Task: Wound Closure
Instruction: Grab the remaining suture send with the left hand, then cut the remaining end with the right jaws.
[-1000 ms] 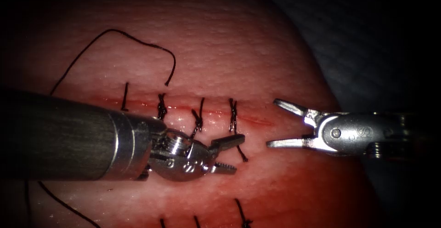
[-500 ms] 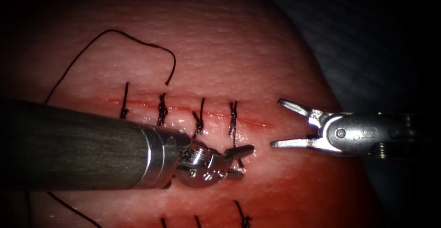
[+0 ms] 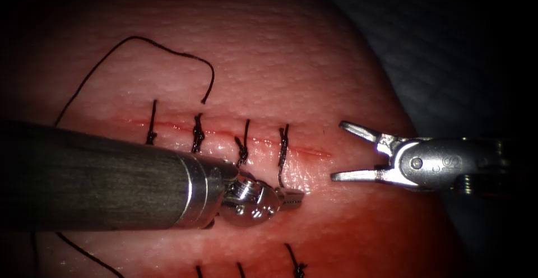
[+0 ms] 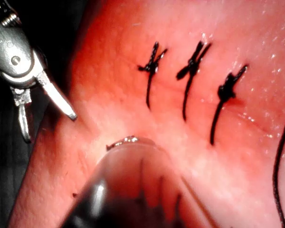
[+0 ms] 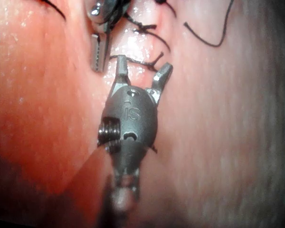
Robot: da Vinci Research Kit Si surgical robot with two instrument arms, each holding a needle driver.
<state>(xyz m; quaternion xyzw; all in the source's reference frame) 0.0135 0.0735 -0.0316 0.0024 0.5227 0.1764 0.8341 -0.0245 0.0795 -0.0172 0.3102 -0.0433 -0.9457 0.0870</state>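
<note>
We see four stitches (image 3: 241, 146) tied across the cut (image 3: 314, 151); its right end stays unstitched. The left tool (image 3: 291, 198), mid-frame, clamps the rightmost stitch's tail. The right tool (image 3: 341, 150) gapes, empty.

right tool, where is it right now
In the endoscope view the right tool hangs open and empty just right of the cut's end, beside the rightmost stitch.
</note>
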